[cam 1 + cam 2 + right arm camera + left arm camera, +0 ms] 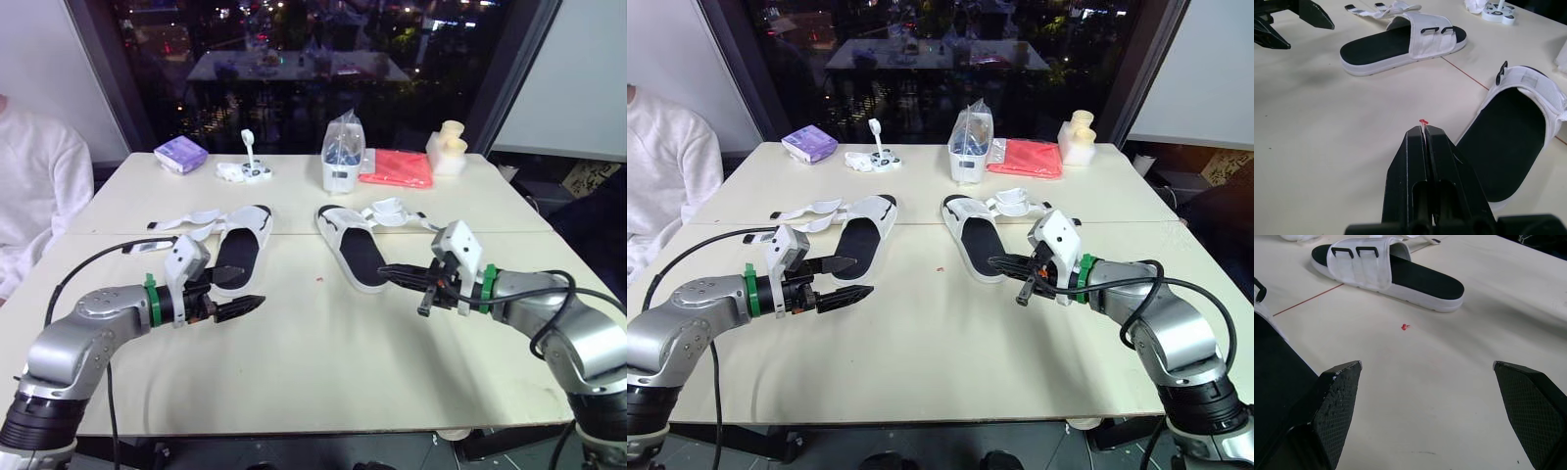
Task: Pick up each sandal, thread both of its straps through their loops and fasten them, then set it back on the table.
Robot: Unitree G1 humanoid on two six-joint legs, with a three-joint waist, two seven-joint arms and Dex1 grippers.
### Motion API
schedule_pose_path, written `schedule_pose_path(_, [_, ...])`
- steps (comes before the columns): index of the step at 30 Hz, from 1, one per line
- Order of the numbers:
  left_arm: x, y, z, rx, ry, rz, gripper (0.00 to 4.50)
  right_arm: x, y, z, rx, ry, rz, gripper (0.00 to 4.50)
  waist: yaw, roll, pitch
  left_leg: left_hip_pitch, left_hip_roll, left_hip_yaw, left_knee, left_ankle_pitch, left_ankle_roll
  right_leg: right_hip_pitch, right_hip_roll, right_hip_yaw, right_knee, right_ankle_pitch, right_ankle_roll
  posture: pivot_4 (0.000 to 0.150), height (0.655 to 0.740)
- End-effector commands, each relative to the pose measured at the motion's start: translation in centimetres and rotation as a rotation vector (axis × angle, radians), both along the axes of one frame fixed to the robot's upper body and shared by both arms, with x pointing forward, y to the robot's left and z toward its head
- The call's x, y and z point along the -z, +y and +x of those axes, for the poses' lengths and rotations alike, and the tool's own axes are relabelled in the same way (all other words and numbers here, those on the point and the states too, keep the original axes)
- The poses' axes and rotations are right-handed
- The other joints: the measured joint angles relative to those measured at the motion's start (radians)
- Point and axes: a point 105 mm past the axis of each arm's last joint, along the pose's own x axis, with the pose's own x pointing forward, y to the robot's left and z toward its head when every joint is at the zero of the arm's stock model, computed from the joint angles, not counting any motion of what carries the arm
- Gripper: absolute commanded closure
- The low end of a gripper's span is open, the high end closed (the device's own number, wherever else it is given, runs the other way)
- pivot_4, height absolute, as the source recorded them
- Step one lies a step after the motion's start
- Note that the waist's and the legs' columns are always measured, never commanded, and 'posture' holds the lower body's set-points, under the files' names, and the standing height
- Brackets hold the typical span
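Firstly, two white sandals with black footbeds, both flat on the table point(323, 362), side by side, heels nearest you.

Left sandal point(238, 253): its straps point(186, 222) were unfastened and trailed flat to the left.

Right sandal point(355, 255): its straps point(392, 211) were likewise loose and spread to the right. Two black loops point(1354, 251) stood empty on its band. With no strap threaded, you had the whole task ahead.

Handling, by judgement: light. The soles looked springy but firm enough to pinch by an edge. The straps looked soft and limp, likely to flop away from the loops. You would do best to take the sole rim at heel or mid-side with one gripper, and a strap near its free end with the other.

Your left gripper point(245, 287): fingers spread wide, empty, hovering at the near end of the left sandal.

Your right gripper point(1424, 131): fingers pressed together, nothing between them, just beside the right sandal's near right edge.

Sundries: a red speck point(316, 279) lay between the sandals. A plastic bag point(342, 152) and a red cloth point(397, 168) sat on the far side. A person's white sleeve point(34, 186) showed at far left.
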Motion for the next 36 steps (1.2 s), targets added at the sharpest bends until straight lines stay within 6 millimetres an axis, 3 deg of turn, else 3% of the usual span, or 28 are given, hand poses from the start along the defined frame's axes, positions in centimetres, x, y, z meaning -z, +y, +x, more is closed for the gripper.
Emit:
schedule_pose_path(1, [-1.3, 0.0, -0.1, 0.010, -0.062, -0.008, 0.03, -1.0, 0.3, -0.1, -0.020, -0.045, -0.005, 4.50, 0.000, 0.000, 0.000, 0.000, 0.000, 0.000, 0.000, 0.000, 0.000, 0.000, 0.000, 0.000, 0.000, 0.000, 0.000, 0.150, 0.7400])
schedule_pose_path(17, [-1.1, -0.8, -0.5, 0.026, -0.040, -0.057, 0.03, -0.7, 0.4, 0.1, -0.013, -0.061, -0.028, 4.50, -0.001, 0.000, 0.000, 0.000, 0.000, 0.000, 0.000, 0.000, 0.000, 0.000, 0.000, 0.000, 0.000, 0.000, 0.000, 0.150, 0.7400])
schedule_pose_path(32, [-1.4, -0.8, 0.2, -0.027, -0.085, -0.057, 0.03, -0.7, -0.1, 3.5, 0.114, -0.187, -0.090, 4.50, -0.001, 0.000, 0.000, 0.000, 0.000, 0.000, 0.000, 0.000, 0.000, 0.000, 0.000, 0.000, 0.000, 0.000, 0.001, 0.150, 0.7400])
schedule_pose_path(36, [-1.3, -1.0, 0.0, -0.026, -0.086, -0.062, 0.00, 0.0, -0.6, 6.0, 0.183, -0.314, -0.246, 2.59, -0.003, 0.000, 0.000, 0.000, 0.000, 0.000, 0.000, 0.001, -0.001, 0.000, 0.000, 0.000, 0.000, 0.000, 0.001, 0.150, 0.7400])
